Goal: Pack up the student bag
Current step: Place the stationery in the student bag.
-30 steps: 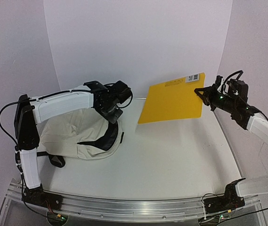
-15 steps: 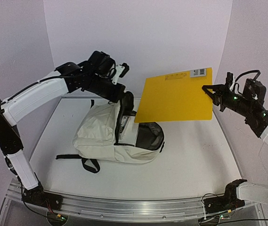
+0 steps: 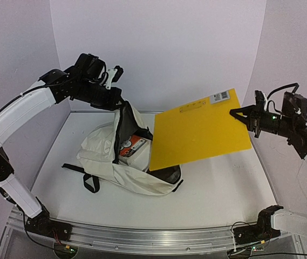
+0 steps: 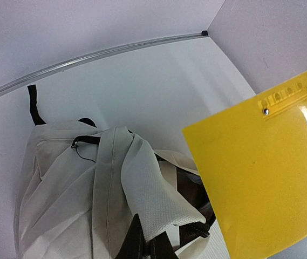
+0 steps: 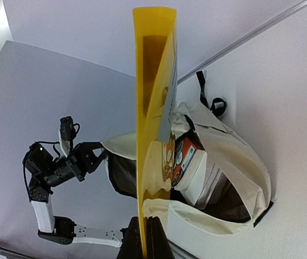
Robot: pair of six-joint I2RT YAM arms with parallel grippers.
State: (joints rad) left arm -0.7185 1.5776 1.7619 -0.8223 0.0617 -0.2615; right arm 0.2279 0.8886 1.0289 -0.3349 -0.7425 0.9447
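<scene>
While the left gripper (image 3: 120,102), fingers pinched tight, holds up its woven flap, the student bag (image 3: 110,164) slumps open at the table's (image 3: 223,189) nine o'clock: soft cream fabric, black lining and straps. At the bag's three o'clock, the right gripper (image 3: 235,114) is clamped on a stiff, glossy yellow folder (image 3: 199,135).

We see the student bag (image 3: 107,162) on the table (image 3: 223,183), left of centre in the overhead frame, with a box (image 3: 132,147) tucked inside. The folder (image 3: 199,132) hangs just right of it, its lower left corner over the opening. The left gripper (image 3: 120,101) is above the bag on its flap, and the right gripper (image 3: 235,113) is at the folder's right edge.
</scene>
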